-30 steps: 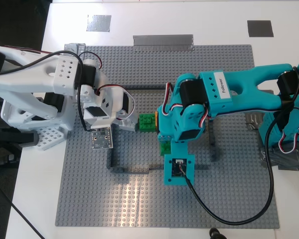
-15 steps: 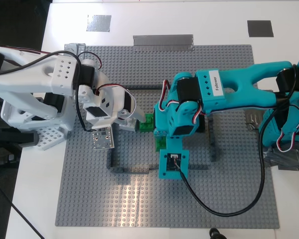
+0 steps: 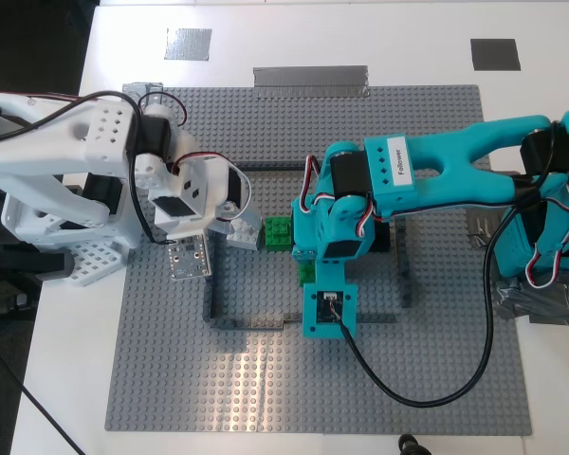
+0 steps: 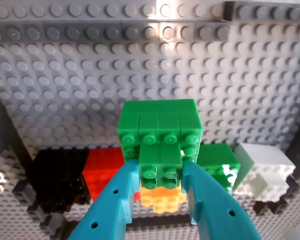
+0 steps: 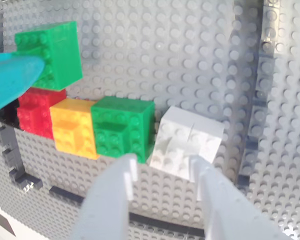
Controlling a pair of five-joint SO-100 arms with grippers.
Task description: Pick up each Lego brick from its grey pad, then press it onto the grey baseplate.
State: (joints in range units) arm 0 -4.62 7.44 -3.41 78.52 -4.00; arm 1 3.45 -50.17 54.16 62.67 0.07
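My first gripper (image 4: 162, 180) is pinching the rigid, light green brick (image 4: 160, 137) by its smooth side walls above the baseplate's (image 3: 436, 332) centre; my second gripper (image 5: 162, 172), jaws parted and empty, is hovering beside the white brick (image 5: 186, 141).

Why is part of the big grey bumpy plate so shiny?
Exterior view: light glares off the grey baseplate near the bottom, washing out its studs. First wrist view: a bright glint sits on the studs at the top; the green brick stays sharp.
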